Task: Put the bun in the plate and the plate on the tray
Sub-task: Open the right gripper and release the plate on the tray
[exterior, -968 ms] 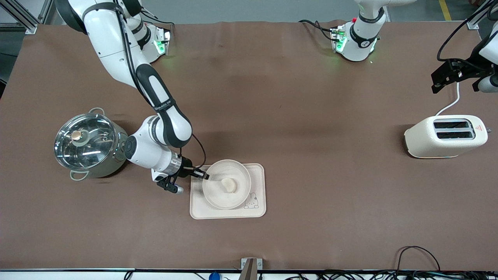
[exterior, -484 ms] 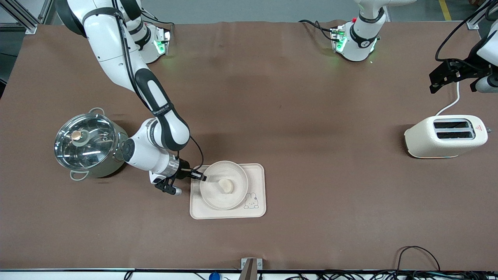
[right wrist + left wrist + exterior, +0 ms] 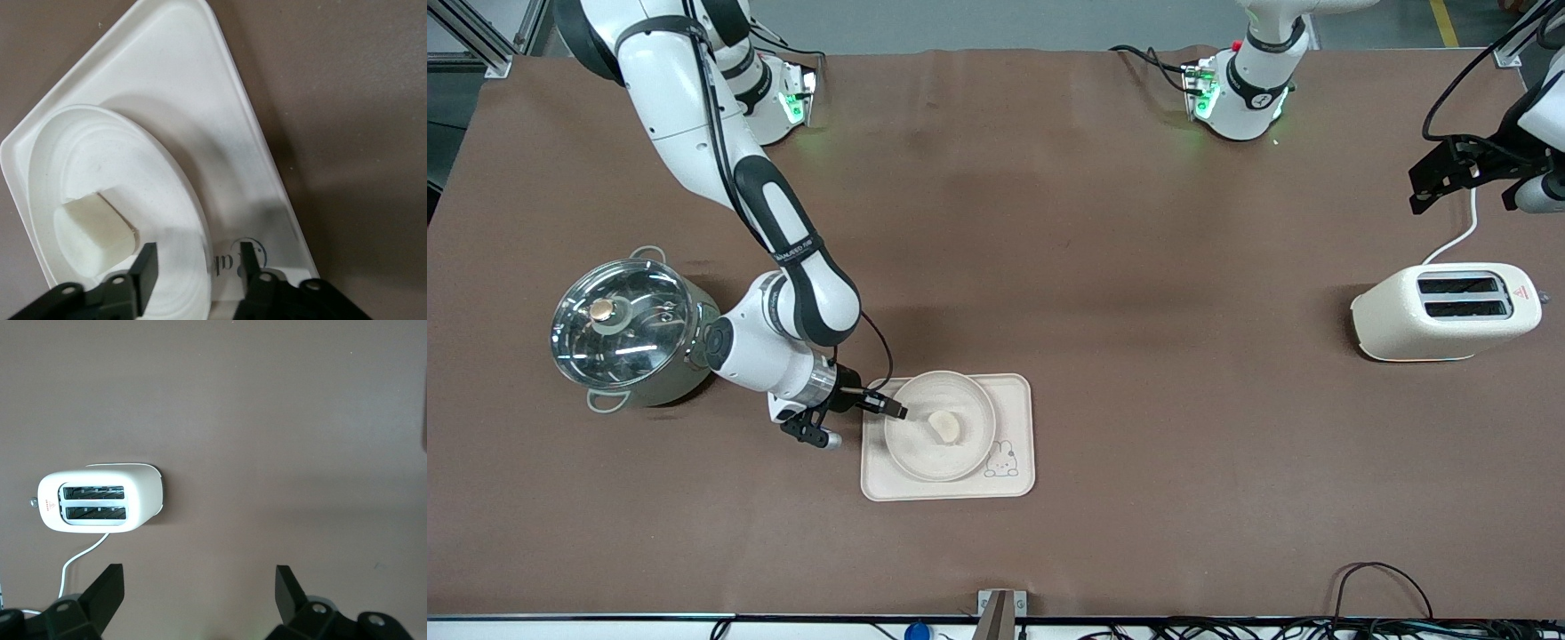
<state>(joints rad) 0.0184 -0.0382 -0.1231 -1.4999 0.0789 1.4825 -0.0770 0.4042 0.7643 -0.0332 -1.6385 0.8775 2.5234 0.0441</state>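
The round cream plate (image 3: 911,444) lies on the Rabbit tray (image 3: 1014,400), toward the tray's right-arm end. The pale bun (image 3: 944,427) lies in the plate. My right gripper (image 3: 896,411) is low at the plate's rim on the side toward the pot. In the right wrist view my right gripper (image 3: 195,263) is open, its fingers astride the rim of the plate (image 3: 133,153), one over the plate and one over the tray (image 3: 200,87); the bun (image 3: 93,230) lies just inside. My left gripper (image 3: 1467,197) waits open and empty in the air at the left arm's end of the table.
A lidded steel pot (image 3: 627,329) stands beside my right arm's wrist. A cream toaster (image 3: 1445,311) with a white cord stands at the left arm's end; it also shows in the left wrist view (image 3: 100,500), with my left gripper (image 3: 200,587) above bare table.
The plate with the bun shifted slightly toward the pot. My right gripper's fingers opened off the rim. The left arm stayed put.
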